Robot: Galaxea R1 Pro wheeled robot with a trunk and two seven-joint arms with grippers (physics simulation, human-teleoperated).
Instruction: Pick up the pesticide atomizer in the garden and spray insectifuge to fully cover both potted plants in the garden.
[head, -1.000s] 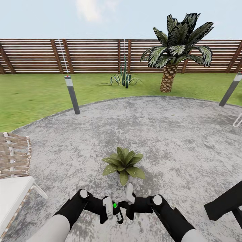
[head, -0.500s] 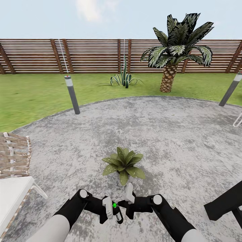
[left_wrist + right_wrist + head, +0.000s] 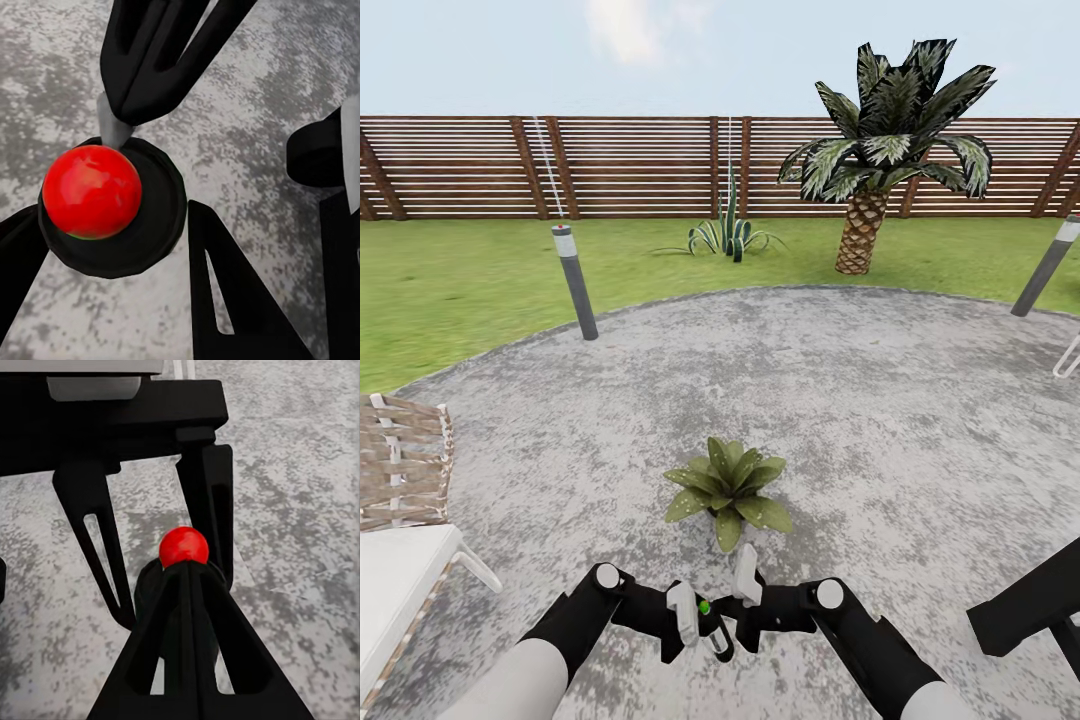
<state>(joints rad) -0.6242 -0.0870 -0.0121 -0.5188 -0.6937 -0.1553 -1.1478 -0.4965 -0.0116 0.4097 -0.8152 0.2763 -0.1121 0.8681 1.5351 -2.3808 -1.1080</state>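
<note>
Both sets of jaws meet at the lower centre of the head view, where the left gripper (image 3: 697,618) is clamped on the pesticide atomizer (image 3: 710,625), its red top (image 3: 91,191) facing the wrist camera, and the right gripper (image 3: 735,600) is closed fingertip-first against that same red top (image 3: 183,547). Just beyond the jaws, up-frame and nearly in line, one potted plant (image 3: 729,490) sits low on the grey paved patch (image 3: 880,400), both arms about equally near. Lawn, a slatted fence (image 3: 640,165) and a palm (image 3: 880,140) close the garden.
</note>
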